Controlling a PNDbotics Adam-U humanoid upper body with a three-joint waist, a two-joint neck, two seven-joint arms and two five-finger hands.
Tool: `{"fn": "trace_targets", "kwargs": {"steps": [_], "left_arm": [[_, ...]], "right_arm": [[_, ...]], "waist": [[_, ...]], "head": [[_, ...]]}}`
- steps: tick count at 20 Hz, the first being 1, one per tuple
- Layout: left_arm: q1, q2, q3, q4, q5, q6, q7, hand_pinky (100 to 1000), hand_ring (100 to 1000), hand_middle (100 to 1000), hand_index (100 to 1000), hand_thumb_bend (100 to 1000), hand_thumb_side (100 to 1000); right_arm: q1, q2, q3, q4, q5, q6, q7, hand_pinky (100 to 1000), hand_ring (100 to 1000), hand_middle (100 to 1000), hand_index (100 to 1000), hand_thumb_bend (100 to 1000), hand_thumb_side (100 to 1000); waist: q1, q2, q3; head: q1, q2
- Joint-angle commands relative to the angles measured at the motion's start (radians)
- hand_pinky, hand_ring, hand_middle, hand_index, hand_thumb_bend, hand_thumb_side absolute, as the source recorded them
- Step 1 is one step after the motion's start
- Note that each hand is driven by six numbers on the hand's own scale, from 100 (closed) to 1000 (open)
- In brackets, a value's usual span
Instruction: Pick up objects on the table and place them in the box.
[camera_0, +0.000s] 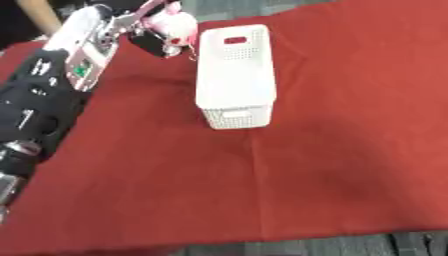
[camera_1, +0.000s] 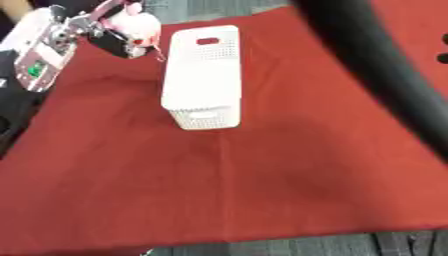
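The left arm, black along its lower length and white and silver nearer the wrist, enters from the lower left edge and extends diagonally toward the upper middle of the scene. A small green panel is visible on the white forearm section. At the end of this arm, the left hand has its dark fingers curled round a small white and pink object, apparently a soft toy, though its exact form cannot be made out. The held object sits above the cloth near the far left corner of the box, just beside the box's rim and outside it; whether it touches the rim cannot be told. The white perforated box, a long rectangular basket with slotted handle openings at both short ends, stands upright near the middle of the table with its long axis running away from the camera. What lies inside it cannot be seen. The red cloth covers the table surface and shows shallow creases. In the right eye view a broad dark arm crosses the upper right corner diagonally; only dark fingertips of the right hand appear, at the right edge of that view.
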Motion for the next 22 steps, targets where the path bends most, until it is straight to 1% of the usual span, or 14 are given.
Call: {"fn": "trace_targets", "kwargs": {"steps": [1, 8, 10, 12, 14, 16, 17, 18, 19, 20, 21, 22], "left_arm": [[-0.038, -0.005, -0.008, 0.002, -0.010, -0.013, -0.013, 100, 100, 100, 215, 237, 100], [-0.073, -0.048, -0.024, 0.025, -0.028, -0.033, -0.022, 100, 100, 100, 222, 223, 100], [-0.081, -0.060, -0.027, 0.033, -0.032, -0.037, -0.024, 100, 100, 100, 229, 218, 100], [-0.087, -0.072, -0.030, 0.038, -0.035, -0.042, -0.025, 100, 100, 123, 254, 210, 100], [-0.090, -0.078, -0.033, 0.042, -0.037, -0.047, -0.027, 100, 119, 145, 274, 212, 100], [-0.090, -0.080, -0.034, 0.047, -0.038, -0.051, -0.029, 100, 182, 201, 327, 223, 100], [-0.089, -0.081, -0.034, 0.048, -0.038, -0.053, -0.028, 100, 225, 246, 369, 250, 100], [-0.089, -0.083, -0.034, 0.049, -0.036, -0.058, -0.025, 100, 272, 290, 412, 289, 197], [-0.088, -0.084, -0.033, 0.050, -0.032, -0.065, -0.021, 123, 327, 340, 460, 342, 296], [-0.088, -0.086, -0.034, 0.049, -0.027, -0.074, -0.017, 149, 351, 363, 482, 362, 336], [-0.087, -0.086, -0.034, 0.050, -0.024, -0.083, -0.014, 210, 404, 414, 522, 400, 409], [-0.086, -0.087, -0.034, 0.050, -0.020, -0.092, -0.011, 260, 448, 456, 552, 424, 464]], "right_arm": [[-0.007, -0.009, 0.000, -0.014, -0.004, 0.000, 0.001, 631, 738, 808, 736, 117, 779], [-0.008, -0.008, 0.002, -0.014, -0.006, 0.001, 0.005, 631, 739, 808, 735, 108, 781], [-0.008, -0.009, 0.003, -0.014, -0.007, 0.002, 0.006, 631, 739, 808, 735, 118, 778], [-0.008, -0.008, 0.004, -0.014, -0.007, 0.003, 0.008, 632, 739, 808, 735, 118, 778], [-0.008, -0.008, 0.004, -0.014, -0.008, 0.003, 0.008, 632, 739, 808, 735, 118, 777], [-0.008, -0.008, 0.003, -0.014, -0.008, 0.003, 0.008, 632, 739, 808, 734, 119, 777], [-0.008, -0.008, 0.003, -0.014, -0.008, 0.004, 0.008, 632, 739, 808, 734, 119, 777], [-0.008, -0.008, 0.003, -0.014, -0.008, 0.004, 0.009, 632, 739, 808, 734, 119, 777], [-0.008, -0.008, 0.004, -0.014, -0.008, 0.004, 0.009, 632, 739, 808, 734, 119, 776], [-0.008, -0.008, 0.004, -0.014, -0.008, 0.005, 0.010, 632, 739, 808, 734, 119, 776], [-0.008, -0.008, 0.004, -0.014, -0.008, 0.005, 0.010, 632, 739, 808, 734, 119, 776], [-0.008, -0.007, 0.004, -0.014, -0.007, 0.005, 0.010, 632, 740, 808, 734, 119, 776]], "waist": [[-0.005, -0.019, -0.004], [0.002, -0.021, -0.018], [0.004, -0.022, -0.021], [0.007, -0.022, -0.025], [0.009, -0.022, -0.029], [0.011, -0.022, -0.031], [0.011, -0.022, -0.032], [0.012, -0.022, -0.032], [0.013, -0.021, -0.032], [0.013, -0.021, -0.032], [0.013, -0.021, -0.032], [0.013, -0.020, -0.032]], "head": [[0.007, -0.007], [0.008, -0.007], [0.008, -0.007], [0.008, -0.007], [0.007, -0.007], [0.006, -0.007], [0.005, -0.007], [0.004, -0.007], [0.004, -0.007], [0.003, -0.007], [0.002, -0.007], [0.002, -0.007]]}}
